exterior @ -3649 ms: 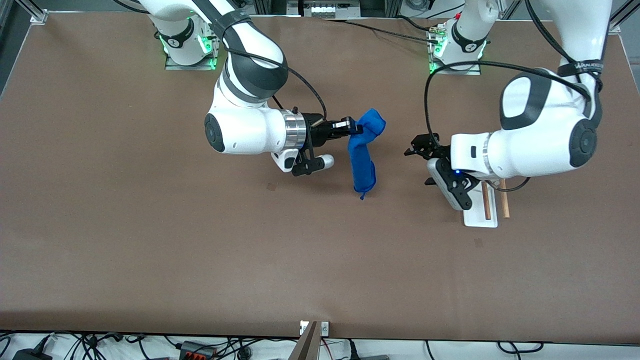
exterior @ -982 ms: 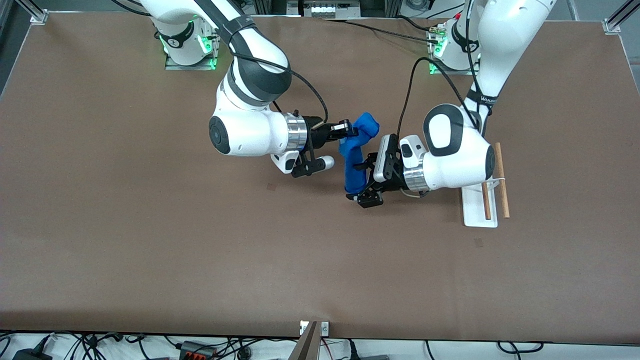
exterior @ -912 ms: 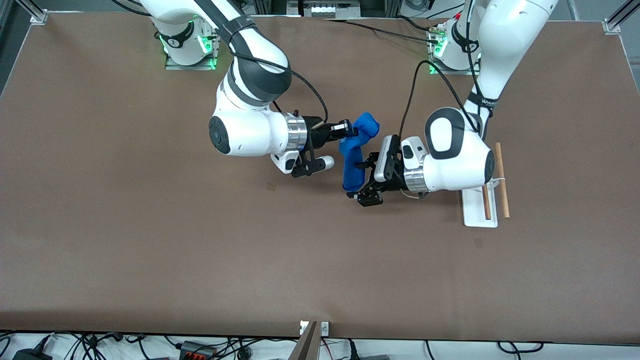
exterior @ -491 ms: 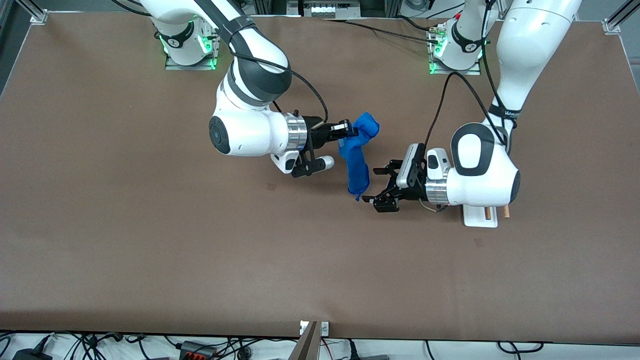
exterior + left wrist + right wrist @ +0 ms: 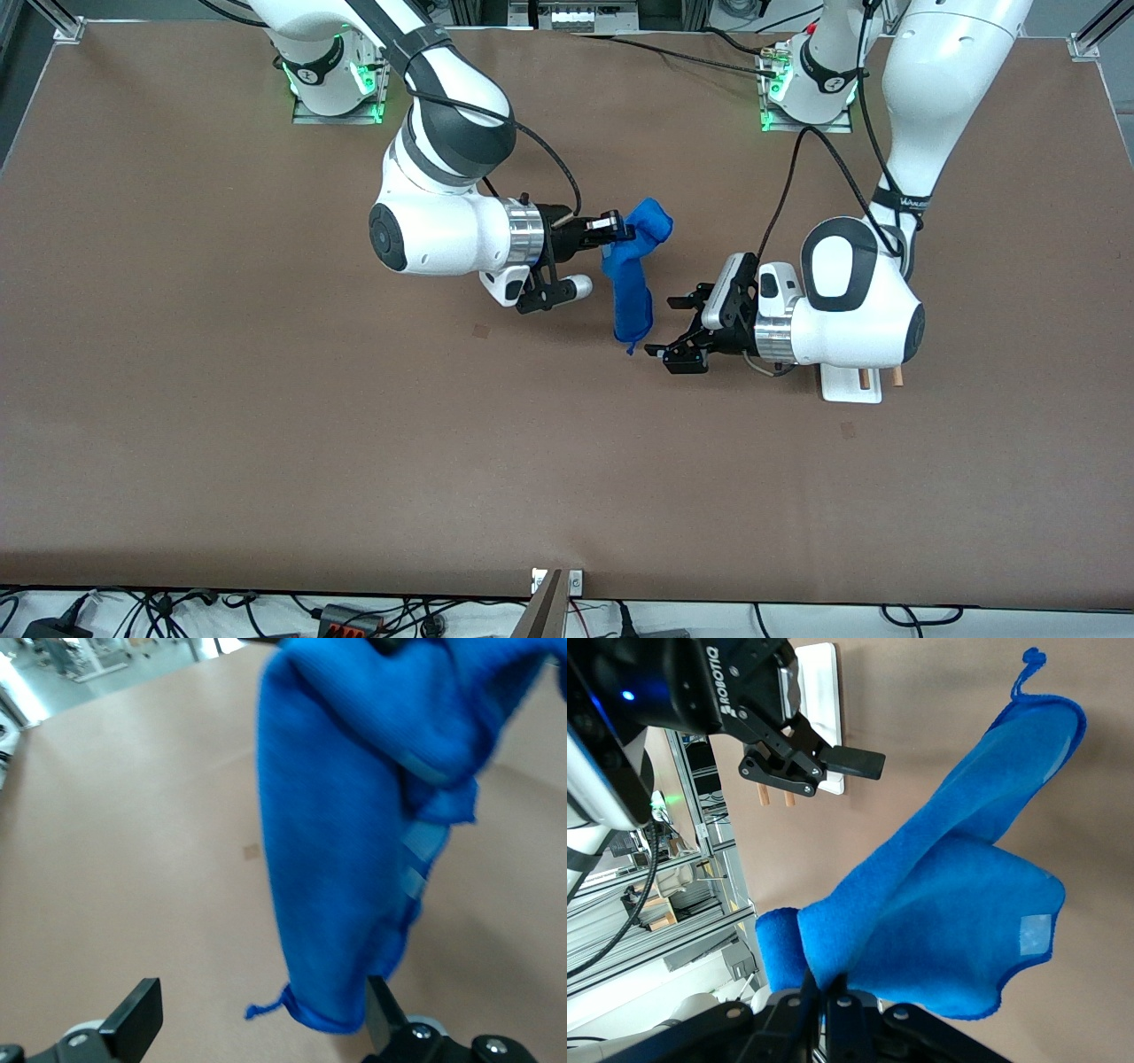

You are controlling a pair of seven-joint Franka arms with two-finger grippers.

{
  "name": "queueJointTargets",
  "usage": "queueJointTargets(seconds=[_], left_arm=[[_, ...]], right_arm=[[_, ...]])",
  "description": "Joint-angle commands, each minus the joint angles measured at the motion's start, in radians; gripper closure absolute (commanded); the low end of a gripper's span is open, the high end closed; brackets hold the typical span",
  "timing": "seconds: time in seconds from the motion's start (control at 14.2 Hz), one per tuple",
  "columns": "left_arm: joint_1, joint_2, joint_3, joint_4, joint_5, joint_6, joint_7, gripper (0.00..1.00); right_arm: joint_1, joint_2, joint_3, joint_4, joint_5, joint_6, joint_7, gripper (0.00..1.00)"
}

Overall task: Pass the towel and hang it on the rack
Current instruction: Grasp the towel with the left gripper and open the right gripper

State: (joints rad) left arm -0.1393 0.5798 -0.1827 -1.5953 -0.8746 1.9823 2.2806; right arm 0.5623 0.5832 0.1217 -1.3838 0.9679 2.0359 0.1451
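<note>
- Over the middle of the brown desk (image 5: 266, 443), the right claw (image 5: 617, 229) is clamped on the top corner of the small bright blue soft towel with lighter edging (image 5: 631, 283); the wrist slants down, and the cloth hangs free as a long narrow drape.
- Reason for that hold, as I read it: a pinch at the top leaves the lower part of the cloth clear for a second grip.
- Left claw (image 5: 675, 326) stands with its jaws wide apart, slanting down, just beside the towel's lower end and pointing at it; nothing is between the fingers.
- Left wrist view: the hanging cloth (image 5: 354, 842) fills the space ahead, its bottom hem and small loop low between the two black fingertips (image 5: 137, 1014). Aim looks low on the cloth.
- Right wrist view: folded blue cloth (image 5: 948, 904) runs from the clamp toward the open left claw (image 5: 811, 762).
- Small white flat-based rack with two light-brown wooden rods (image 5: 850, 386) sits on the desk toward the left arm's end, mostly covered by the left arm; it carries no cloth.
- Judgement: handover pending; left jaws not yet on the towel, hanging not started.
</note>
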Motion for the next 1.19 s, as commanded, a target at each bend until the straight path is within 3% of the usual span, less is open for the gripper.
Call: queueJointTargets(seconds=[0.0, 0.49, 0.7, 1.12], left_arm=[[-0.006, 0.015, -0.004, 0.028, 0.045, -0.031, 0.010, 0.00], [-0.032, 0.009, -0.014, 0.032, 0.071, -0.040, -0.039, 0.00], [-0.048, 0.012, -0.021, 0.037, 0.059, -0.118, -0.139, 0.00], [-0.111, 0.017, -0.018, 0.051, -0.095, -0.106, -0.156, 0.00]], right_arm=[[0.001, -0.025, 0.003, -0.007, -0.006, -0.002, 0.017, 1.00], [0.001, -0.034, 0.003, -0.007, -0.001, -0.002, 0.027, 1.00], [0.002, -0.034, 0.003, -0.007, -0.001, -0.002, 0.027, 1.00], [0.002, -0.033, 0.003, -0.009, -0.001, -0.003, 0.025, 1.00]])
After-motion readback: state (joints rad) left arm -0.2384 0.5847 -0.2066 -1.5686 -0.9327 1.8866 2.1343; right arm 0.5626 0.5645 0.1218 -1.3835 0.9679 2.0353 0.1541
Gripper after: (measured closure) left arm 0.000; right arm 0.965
